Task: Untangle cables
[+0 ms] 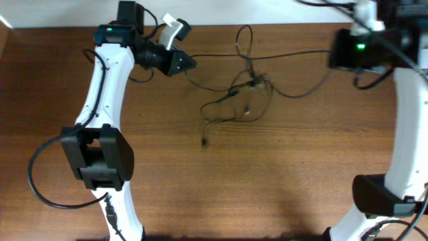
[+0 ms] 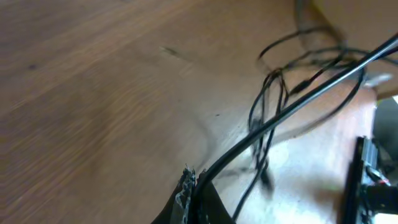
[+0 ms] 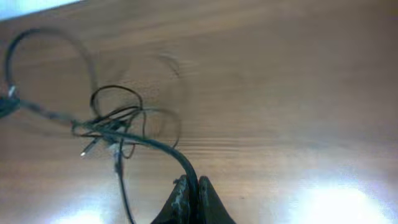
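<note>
The cables are thin black cords knotted in a bunch (image 1: 249,84) at the back middle of the wooden table. One strand runs taut from the bunch left to my left gripper (image 1: 190,63) and right to my right gripper (image 1: 334,52). A loose end with a small plug (image 1: 204,140) trails toward the front. In the left wrist view my left gripper (image 2: 198,186) is shut on a cable (image 2: 298,99) leading to the tangle (image 2: 273,93). In the right wrist view my right gripper (image 3: 193,186) is shut on a cable (image 3: 168,149) leading to the tangle (image 3: 112,127).
The brown wooden table (image 1: 281,174) spreads in front of the tangle. The white left arm (image 1: 100,100) lies along the left side, the right arm (image 1: 408,120) along the right edge. The table's back edge (image 1: 281,25) is just behind the cables.
</note>
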Robot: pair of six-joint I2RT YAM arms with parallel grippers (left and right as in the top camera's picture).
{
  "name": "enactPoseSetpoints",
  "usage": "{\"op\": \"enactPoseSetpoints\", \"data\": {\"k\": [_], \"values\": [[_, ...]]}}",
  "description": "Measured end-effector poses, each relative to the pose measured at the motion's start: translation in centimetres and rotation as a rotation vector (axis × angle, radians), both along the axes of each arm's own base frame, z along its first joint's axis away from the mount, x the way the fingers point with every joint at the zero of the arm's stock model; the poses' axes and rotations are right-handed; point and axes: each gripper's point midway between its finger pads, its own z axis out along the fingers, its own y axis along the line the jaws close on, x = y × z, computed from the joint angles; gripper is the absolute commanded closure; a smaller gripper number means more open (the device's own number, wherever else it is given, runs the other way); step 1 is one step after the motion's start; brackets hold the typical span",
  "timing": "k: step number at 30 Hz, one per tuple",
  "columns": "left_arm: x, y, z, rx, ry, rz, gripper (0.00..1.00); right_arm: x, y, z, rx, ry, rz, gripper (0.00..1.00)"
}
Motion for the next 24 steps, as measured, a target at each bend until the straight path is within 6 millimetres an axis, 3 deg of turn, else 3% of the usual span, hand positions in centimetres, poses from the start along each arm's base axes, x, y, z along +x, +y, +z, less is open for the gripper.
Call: {"op": "enactPoseSetpoints", "data": {"k": [2, 4, 5, 10, 12, 14, 19, 23, 24], "values": [[0.4, 1.3, -0.5, 0.033, 0.009, 0.04, 1.0, 0.2, -3.0, -1.1, -0.011, 0.038, -0.079, 0.96], [0.7, 2.2, -0.9, 0.064, 0.023, 0.077, 1.0, 0.1, -4.4, -2.6, -0.009, 0.087, -0.115, 0.96], [1.0, 2.9, -1.4, 0.101, 0.036, 0.109, 1.0, 0.2, -5.0, -4.3, -0.006, 0.143, -0.131, 0.96], [2.0, 4.9, -1.4, 0.145, 0.046, 0.2, 1.0, -0.3, -5.1, -8.8, -0.002, 0.287, -0.125, 0.96], [2.5, 5.8, 0.8, 0.142, 0.016, 0.235, 1.0, -0.2, -5.1, -10.0, -0.002, 0.311, -0.121, 0.96], [2.8, 6.1, 5.9, 0.125, -0.063, 0.258, 1.0, -0.3, -5.1, -11.2, -0.001, 0.34, -0.118, 0.96], [0.7, 5.0, 17.0, 0.02, -0.254, 0.261, 1.0, -0.2, -5.1, -12.7, -0.002, 0.36, -0.107, 0.96], [0.1, 5.4, 22.5, -0.031, -0.365, 0.346, 1.0, -0.3, -5.0, -14.1, 0.001, 0.385, -0.102, 0.96], [0.1, 5.7, 23.1, -0.034, -0.374, 0.374, 1.0, -0.3, -4.9, -14.4, 0.003, 0.392, -0.101, 0.82]]}}
